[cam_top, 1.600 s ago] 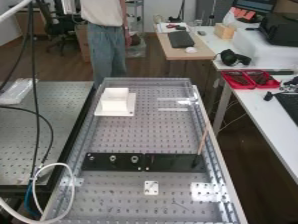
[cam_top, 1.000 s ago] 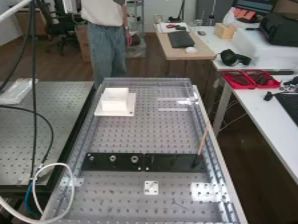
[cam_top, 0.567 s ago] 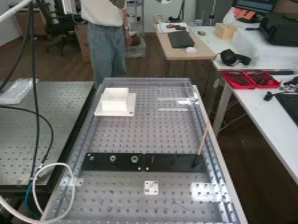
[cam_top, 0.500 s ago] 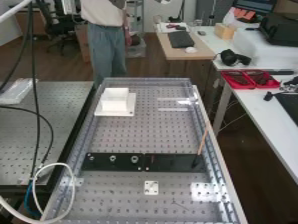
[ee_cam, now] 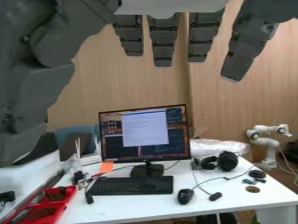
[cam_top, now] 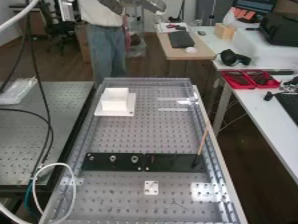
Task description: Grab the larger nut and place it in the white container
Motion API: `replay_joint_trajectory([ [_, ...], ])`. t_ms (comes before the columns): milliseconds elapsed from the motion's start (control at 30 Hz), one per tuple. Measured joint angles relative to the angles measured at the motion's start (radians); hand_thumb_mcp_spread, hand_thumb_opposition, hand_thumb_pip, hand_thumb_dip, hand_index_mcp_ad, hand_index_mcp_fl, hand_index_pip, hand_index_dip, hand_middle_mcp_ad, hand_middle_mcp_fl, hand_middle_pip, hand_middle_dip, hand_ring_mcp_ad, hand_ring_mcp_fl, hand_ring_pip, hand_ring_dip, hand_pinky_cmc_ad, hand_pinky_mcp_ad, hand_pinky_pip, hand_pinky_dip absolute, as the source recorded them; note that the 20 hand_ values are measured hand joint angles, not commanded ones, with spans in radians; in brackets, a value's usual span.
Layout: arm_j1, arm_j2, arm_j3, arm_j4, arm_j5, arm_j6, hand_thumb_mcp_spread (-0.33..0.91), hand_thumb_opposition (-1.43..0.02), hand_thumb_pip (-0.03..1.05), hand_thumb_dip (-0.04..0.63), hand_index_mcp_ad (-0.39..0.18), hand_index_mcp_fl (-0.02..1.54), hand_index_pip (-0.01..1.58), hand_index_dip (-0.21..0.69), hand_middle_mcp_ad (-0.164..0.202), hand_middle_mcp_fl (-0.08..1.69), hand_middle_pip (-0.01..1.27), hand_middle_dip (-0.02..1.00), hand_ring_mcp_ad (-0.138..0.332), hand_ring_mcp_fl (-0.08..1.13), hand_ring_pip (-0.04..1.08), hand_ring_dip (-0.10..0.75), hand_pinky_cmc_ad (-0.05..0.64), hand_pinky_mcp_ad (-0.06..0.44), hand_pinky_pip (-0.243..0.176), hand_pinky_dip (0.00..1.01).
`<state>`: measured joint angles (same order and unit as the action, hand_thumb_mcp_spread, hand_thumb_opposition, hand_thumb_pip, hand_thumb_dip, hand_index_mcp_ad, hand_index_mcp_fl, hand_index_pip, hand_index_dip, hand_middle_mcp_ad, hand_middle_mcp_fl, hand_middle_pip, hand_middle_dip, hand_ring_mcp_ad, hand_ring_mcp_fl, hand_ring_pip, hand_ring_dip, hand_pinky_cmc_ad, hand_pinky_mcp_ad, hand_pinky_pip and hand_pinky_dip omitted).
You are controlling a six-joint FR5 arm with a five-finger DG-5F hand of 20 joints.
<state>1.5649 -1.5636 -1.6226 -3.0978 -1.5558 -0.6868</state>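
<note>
On a perforated grey metal counter (cam_top: 133, 135), a black bar (cam_top: 124, 166) carries, left to right, a smaller round metal nut (cam_top: 91, 158), the larger round metal nut (cam_top: 113, 158), with a square white container (cam_top: 115, 100) beyond it, then a ring-shaped metal bearing (cam_top: 134, 159). Dark grey fingers (ee_cam: 163, 42) hang straight, released and empty. Best to descend squarely over the larger nut, pinch its sides and lift straight, sparing both neighbours.

As for the larger nut (cam_top: 113, 158): looking small, round and silvery, sitting on the black bar (cam_top: 174, 163), between the smaller nut (cam_top: 91, 158) and the bearing (cam_top: 134, 159), touching neither. As for the white container (cam_top: 115, 102): looking boxy, standing upright on a flat white base (cam_top: 131, 108), resting on the bench (cam_top: 149, 132) full of little holes, well apart from the bar.
</note>
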Motion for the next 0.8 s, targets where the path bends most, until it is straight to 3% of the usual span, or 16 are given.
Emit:
replay_joint_trajectory([
  [267, 0.008, 0.010, -0.103, 0.069, 0.060, 0.004, 0.18, -0.74, 0.42, 0.033, -0.024, 0.02, 0.08, -0.005, 0.091, 0.01, 0.13, 0.19, 0.176, 0.00, 0.09, 0.082, 0.396, 0.328, -0.106, 0.38],
  [800, 0.017, 0.013, -0.382, 0.300, 0.249, 0.014, 0.18, -0.76, 0.49, 0.061, -0.023, 0.02, 0.08, -0.073, 0.091, 0.01, 0.13, 0.19, 0.176, 0.00, 0.11, 0.094, 0.412, 0.330, -0.106, 0.41],
])
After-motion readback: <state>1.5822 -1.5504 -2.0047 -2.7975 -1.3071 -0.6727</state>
